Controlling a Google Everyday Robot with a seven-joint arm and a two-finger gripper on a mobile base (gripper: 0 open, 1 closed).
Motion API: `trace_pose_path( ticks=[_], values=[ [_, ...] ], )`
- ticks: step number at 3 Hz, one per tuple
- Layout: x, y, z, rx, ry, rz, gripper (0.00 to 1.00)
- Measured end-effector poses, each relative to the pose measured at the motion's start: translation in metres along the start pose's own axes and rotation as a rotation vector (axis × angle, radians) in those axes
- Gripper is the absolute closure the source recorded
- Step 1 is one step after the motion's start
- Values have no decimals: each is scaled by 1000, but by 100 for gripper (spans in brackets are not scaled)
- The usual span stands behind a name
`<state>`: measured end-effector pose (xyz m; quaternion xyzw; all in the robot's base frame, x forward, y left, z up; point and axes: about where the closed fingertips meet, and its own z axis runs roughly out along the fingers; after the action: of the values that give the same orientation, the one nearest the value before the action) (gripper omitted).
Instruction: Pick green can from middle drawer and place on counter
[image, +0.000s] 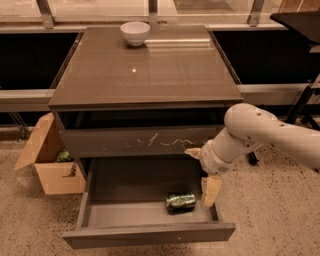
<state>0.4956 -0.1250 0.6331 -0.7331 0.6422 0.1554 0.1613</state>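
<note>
The green can (181, 200) lies on its side on the floor of the open middle drawer (130, 212), near the front right corner. My gripper (201, 171) hangs just right of and slightly above the can, over the drawer's right side. Its two cream fingers are spread apart: one fingertip (192, 152) is by the scratched drawer front, the other (210, 190) is next to the can. The gripper holds nothing. The glossy counter (145, 70) is above.
A white bowl (135, 32) stands at the back of the counter. The scratched upper drawer front (135, 141) is shut above the open drawer. An open cardboard box (47, 162) sits on the floor to the left. A dark stand (305, 102) is at the right.
</note>
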Motion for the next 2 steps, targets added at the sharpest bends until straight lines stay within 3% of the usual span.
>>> trace_pose_path(
  ticks=[2],
  values=[
    [21,-12,57,-22,-6,-12,0]
  ],
)
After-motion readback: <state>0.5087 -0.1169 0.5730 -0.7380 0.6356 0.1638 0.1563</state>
